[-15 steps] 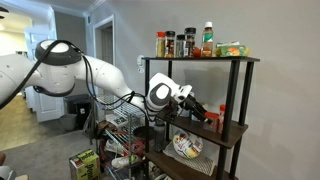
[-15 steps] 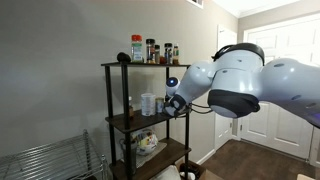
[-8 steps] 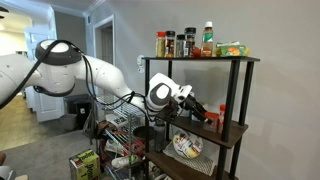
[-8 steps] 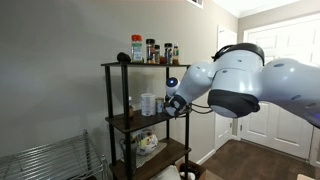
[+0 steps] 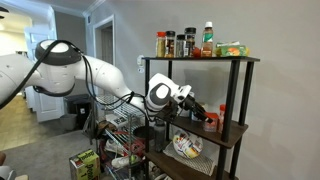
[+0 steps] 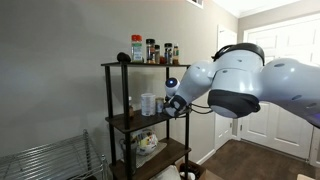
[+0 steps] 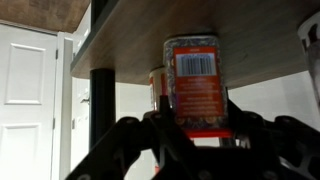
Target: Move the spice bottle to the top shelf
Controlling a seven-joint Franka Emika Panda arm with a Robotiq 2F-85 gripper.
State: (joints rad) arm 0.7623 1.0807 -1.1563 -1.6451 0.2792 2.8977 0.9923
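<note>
In the wrist view the spice bottle point(image 7: 197, 85), a short red-orange jar with a barcode label, stands on the middle shelf board point(image 7: 130, 45). My gripper point(image 7: 197, 120) straddles it, with one dark finger close against each side. Whether the fingers press on the jar does not show. In both exterior views the gripper point(image 5: 205, 113) point(image 6: 166, 105) reaches in over the middle shelf point(image 5: 228, 130), and in the first the red jar shows plainly at the fingertips. The top shelf point(image 5: 215, 59) point(image 6: 135, 65) is the dark board above, crowded with jars.
A slim red bottle point(image 7: 157, 85) stands just behind the jar and a white cup point(image 6: 148, 104) beside it. Tall spice jars point(image 5: 178, 43) and a green bottle point(image 5: 208, 38) fill the top shelf. A bowl point(image 5: 187, 146) sits on the lower board. A chrome wire rack point(image 6: 45, 160) stands nearby.
</note>
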